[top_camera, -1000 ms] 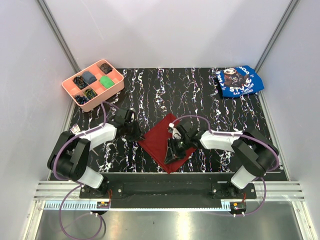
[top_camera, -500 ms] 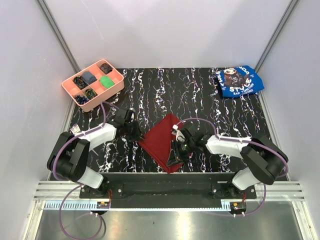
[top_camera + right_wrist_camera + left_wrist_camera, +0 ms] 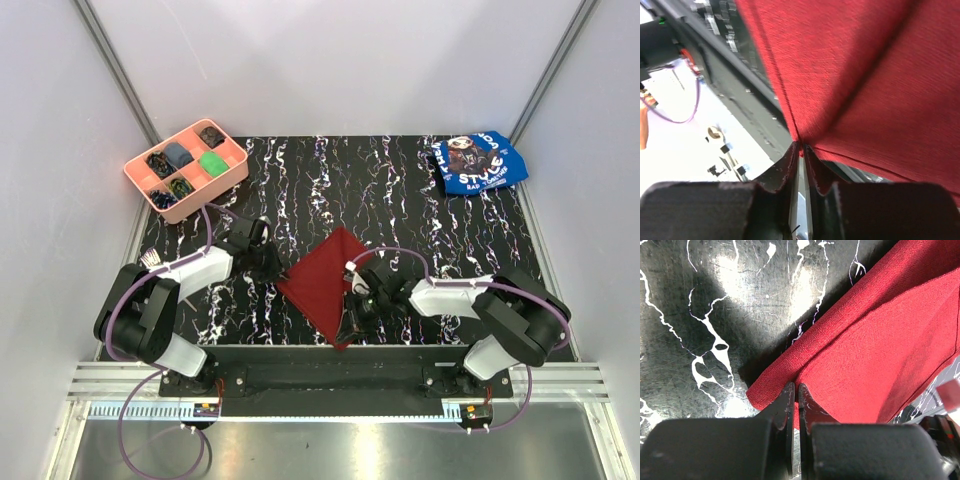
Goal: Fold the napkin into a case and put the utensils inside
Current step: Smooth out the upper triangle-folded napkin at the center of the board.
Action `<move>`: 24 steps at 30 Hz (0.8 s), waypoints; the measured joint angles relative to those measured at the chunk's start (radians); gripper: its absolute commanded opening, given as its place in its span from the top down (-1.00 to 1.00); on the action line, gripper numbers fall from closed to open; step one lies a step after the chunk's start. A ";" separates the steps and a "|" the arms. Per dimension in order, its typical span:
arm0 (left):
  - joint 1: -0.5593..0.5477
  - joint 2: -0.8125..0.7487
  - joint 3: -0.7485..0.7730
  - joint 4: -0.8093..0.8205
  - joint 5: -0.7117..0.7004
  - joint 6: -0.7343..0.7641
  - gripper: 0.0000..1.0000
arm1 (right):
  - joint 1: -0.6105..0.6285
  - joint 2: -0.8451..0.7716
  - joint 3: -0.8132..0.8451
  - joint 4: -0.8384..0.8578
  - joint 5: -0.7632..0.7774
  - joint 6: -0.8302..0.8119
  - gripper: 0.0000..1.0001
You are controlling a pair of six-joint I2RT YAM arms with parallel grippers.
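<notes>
Top external view: the napkin [image 3: 322, 278], a plain dark red cloth, lies as a diamond on the near middle of the black marbled table [image 3: 420, 210], between the two arms. The left gripper [image 3: 272, 264] sits low at the napkin's left corner, and the right gripper [image 3: 350, 322] is at its near corner, close to the table's near edge. In the left wrist view the jaws are pressed together with their tips on the folded left corner, where two layers of cloth lie flat on the table. Whether any cloth is caught between them cannot be told. In the right wrist view the jaws are clamped on a pinch of the napkin. Creases fan out from the grip, and the cloth is raised off the table there. A pink compartment tray [image 3: 218, 188] holding small items stands at the far left, and a blue printed cloth [image 3: 478, 162] lies at the far right. The tines of a silver fork [image 3: 152, 259] show at the table's left edge, just beside the left arm and well apart from the napkin.
</notes>
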 measured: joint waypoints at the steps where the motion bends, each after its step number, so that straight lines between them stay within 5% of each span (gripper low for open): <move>1: 0.000 0.000 0.000 0.000 0.000 0.000 1.00 | 0.001 0.000 -0.008 -0.005 0.009 0.003 0.70; 8: 0.000 0.000 0.000 -0.012 0.000 0.001 1.00 | 0.002 -0.037 -0.027 -0.058 0.084 0.027 0.70; 16: 0.000 0.000 0.014 -0.025 -0.005 0.010 1.00 | 0.003 -0.148 0.008 -0.166 0.119 0.026 0.48; 24: 0.000 0.000 0.014 -0.027 -0.008 0.015 1.00 | 0.006 -0.111 0.029 -0.104 0.092 0.042 0.63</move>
